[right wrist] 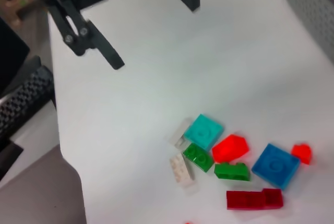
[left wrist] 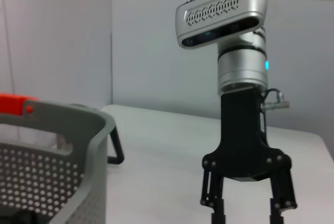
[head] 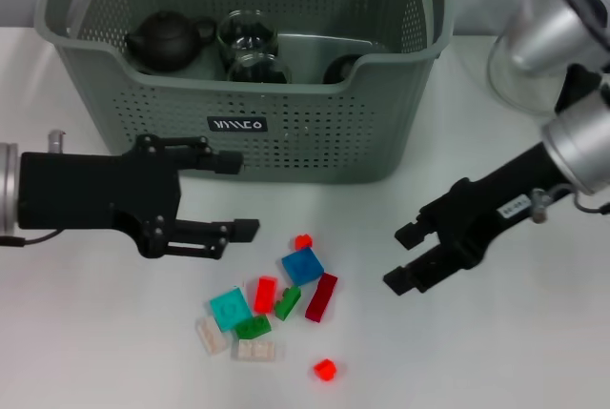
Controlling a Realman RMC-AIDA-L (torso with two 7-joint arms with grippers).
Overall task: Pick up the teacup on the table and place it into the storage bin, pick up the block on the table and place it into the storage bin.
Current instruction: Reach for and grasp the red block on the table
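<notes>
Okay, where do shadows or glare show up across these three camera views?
Head view: soft shadows lie on the white table under the left gripper and right gripper; the translucent toy blocks glow brightly. Left wrist view: a lit teal spot shines on the right arm's silver wrist. Right wrist view: the blocks cast only faint shadows.

A grey-green storage bin [head: 315, 132] stands at the back of the white table [head: 86, 342]. Inside it are a dark teapot [head: 170, 40] and two glass cups [head: 250, 47]. In front of the bin lies a small pile of blocks [head: 276, 309]: blue, teal, red, green and clear ones. The left gripper [head: 243, 194] is just beside the bin's front wall, its fingers spread apart. The right gripper [head: 400, 256] is to the right of the blocks, also with fingers apart. A shiny kettle [head: 543, 42] stands at the far right.
</notes>
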